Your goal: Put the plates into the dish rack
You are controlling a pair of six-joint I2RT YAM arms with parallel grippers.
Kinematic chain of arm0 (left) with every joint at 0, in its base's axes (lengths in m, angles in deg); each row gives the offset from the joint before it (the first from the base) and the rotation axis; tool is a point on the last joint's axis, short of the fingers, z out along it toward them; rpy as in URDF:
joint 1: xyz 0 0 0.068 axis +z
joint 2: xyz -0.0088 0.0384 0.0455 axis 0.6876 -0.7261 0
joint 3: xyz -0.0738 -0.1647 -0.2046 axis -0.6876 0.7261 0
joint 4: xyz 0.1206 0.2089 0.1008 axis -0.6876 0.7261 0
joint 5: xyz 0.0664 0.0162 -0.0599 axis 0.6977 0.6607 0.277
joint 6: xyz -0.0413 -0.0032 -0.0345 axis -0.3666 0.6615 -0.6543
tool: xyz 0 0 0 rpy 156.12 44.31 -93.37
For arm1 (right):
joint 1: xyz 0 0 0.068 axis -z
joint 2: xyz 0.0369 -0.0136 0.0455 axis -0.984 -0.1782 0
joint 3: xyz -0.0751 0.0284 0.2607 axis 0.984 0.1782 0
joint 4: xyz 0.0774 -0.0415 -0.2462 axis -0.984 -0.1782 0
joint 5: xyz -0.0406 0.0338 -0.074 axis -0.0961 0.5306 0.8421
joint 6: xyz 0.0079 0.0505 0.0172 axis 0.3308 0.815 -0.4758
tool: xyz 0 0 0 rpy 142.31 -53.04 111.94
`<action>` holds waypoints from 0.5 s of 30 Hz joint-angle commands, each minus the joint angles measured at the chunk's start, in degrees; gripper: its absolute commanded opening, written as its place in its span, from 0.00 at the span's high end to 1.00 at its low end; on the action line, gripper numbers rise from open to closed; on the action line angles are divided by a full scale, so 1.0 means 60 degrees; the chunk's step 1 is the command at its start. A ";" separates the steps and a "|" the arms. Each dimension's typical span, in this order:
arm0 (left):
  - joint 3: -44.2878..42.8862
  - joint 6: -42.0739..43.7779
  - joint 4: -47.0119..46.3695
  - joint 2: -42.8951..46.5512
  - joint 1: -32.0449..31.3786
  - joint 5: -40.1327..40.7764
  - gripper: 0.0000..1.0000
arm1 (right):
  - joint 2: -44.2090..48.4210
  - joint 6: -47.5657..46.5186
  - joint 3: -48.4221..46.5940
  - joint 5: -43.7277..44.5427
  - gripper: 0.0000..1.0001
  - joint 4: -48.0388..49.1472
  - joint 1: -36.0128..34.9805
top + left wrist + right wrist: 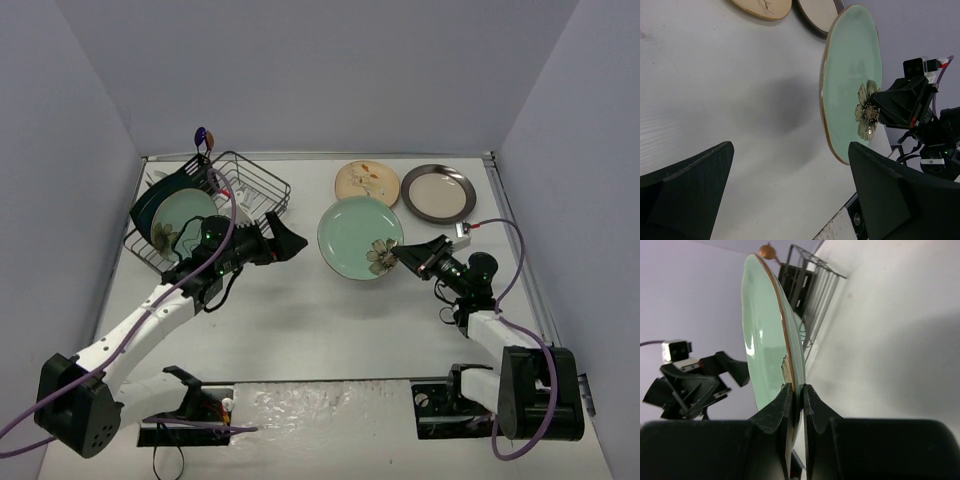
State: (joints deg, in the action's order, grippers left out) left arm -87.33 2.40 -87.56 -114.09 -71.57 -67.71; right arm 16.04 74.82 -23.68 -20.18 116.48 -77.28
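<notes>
My right gripper is shut on the rim of a mint-green flowered plate and holds it off the table, tilted; in the right wrist view the plate stands edge-on between my fingers. My left gripper is open and empty, just left of that plate. The black wire dish rack stands at the back left and holds dark teal plates and a mint-green plate. A cream floral plate and a beige dark-rimmed plate lie flat at the back.
A cutlery holder with a spoon sits at the rack's far corner. A raised rail runs along the table's right edge. The arm bases are at the near edge.
</notes>
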 commanded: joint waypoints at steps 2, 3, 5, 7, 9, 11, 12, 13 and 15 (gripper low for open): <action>-0.0995 -0.0714 -0.1821 -0.0751 -0.0414 0.0215 0.03 | 0.0161 0.1149 -0.1057 -0.0290 1.00 0.2732 -0.0640; -0.1071 -0.0771 -0.1885 -0.0865 -0.0496 0.0215 0.04 | 0.0161 0.1143 -0.1101 -0.0258 1.00 0.2751 -0.0760; -0.1186 -0.0836 -0.2112 -0.1039 -0.0674 0.0230 0.07 | 0.0146 0.1141 -0.1146 -0.0217 1.00 0.2788 -0.0951; -0.1262 -0.0918 -0.2255 -0.1146 -0.0861 0.0325 0.09 | 0.0106 0.1145 -0.1161 -0.0182 1.00 0.2852 -0.1093; -0.1300 -0.1028 -0.2378 -0.1260 -0.0955 0.0321 0.14 | 0.0038 0.1115 -0.1148 -0.0160 1.00 0.2886 -0.1216; -0.1307 -0.1194 -0.2520 -0.1348 -0.1044 0.0240 0.21 | -0.0022 0.1088 -0.1109 -0.0121 1.00 0.2947 -0.1307; -0.1292 -0.1302 -0.2636 -0.1410 -0.1090 0.0193 0.27 | -0.0092 0.1096 -0.1078 -0.0090 1.00 0.3024 -0.1354; -0.1289 -0.1343 -0.2659 -0.1409 -0.1122 0.0186 0.34 | -0.0122 0.1087 -0.1064 -0.0081 1.00 0.3060 -0.1380; -0.1289 -0.1395 -0.2653 -0.1380 -0.1171 0.0194 0.46 | -0.0170 0.1060 -0.1039 -0.0068 1.00 0.3112 -0.1425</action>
State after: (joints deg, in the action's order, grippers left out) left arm -91.14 -3.76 -96.98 -123.14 -77.88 -66.32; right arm 14.66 78.64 -26.39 -20.40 122.17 -84.97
